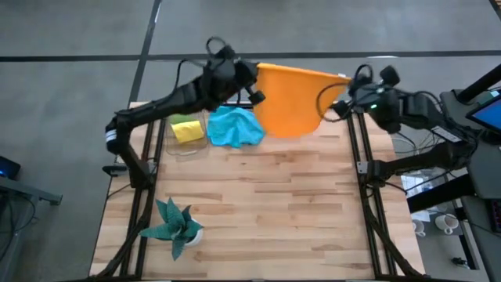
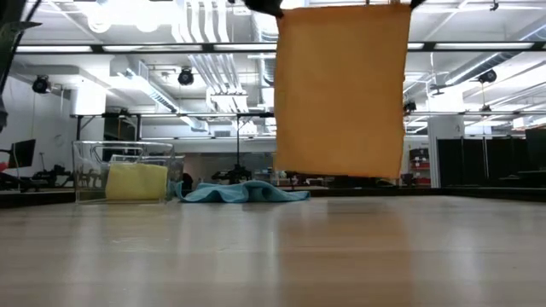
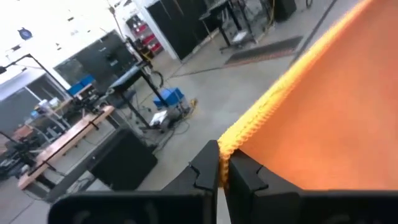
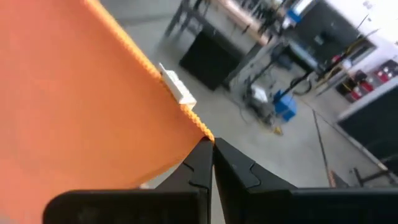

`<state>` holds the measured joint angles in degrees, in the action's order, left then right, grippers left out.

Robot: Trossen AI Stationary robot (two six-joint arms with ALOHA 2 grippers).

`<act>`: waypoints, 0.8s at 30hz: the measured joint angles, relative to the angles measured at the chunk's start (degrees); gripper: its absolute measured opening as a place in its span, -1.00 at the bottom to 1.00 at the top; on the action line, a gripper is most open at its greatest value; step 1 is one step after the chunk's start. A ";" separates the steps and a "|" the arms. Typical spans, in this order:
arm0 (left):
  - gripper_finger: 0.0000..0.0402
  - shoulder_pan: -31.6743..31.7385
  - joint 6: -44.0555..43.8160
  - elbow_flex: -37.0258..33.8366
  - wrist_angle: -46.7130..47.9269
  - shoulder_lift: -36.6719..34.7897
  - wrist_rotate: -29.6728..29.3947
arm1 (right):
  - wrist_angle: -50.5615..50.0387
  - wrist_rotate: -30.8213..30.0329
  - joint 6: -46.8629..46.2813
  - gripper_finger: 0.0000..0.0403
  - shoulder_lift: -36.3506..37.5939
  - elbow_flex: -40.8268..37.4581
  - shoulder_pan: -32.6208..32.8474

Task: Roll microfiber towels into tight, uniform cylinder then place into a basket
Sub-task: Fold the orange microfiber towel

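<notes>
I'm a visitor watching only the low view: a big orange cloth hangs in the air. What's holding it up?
Observer: Both arms. The left end effector is shut on one top corner of the orange towel.
Operator: And the other corner?
Observer: The right end effector is shut on it, next to a small white tag.
Operator: What's the yellow thing in the clear box?
Observer: From above, it's a yellow towel sitting in the basket, beside the crumpled blue towel.
Operator: Anything else on the table?
Observer: A teal spiky plant at the near left, out of your view.
</notes>
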<state>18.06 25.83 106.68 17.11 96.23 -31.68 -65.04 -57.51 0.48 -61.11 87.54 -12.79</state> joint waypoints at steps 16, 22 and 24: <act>-1.00 -10.53 -7.30 -12.36 12.49 -2.10 -0.22 | -9.70 3.46 -28.35 -0.96 0.66 -12.55 24.48; -1.00 -21.43 -19.75 -29.81 10.11 -6.12 0.02 | -8.71 7.91 -45.88 -0.96 -1.59 -22.65 39.12; -1.00 -25.21 -24.55 -35.25 7.82 -7.62 -0.09 | -6.80 9.25 -51.75 -0.96 -3.36 -25.45 44.00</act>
<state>-7.15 1.29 71.43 24.93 88.61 -31.78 -71.83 -48.27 -51.28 -64.47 62.10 31.21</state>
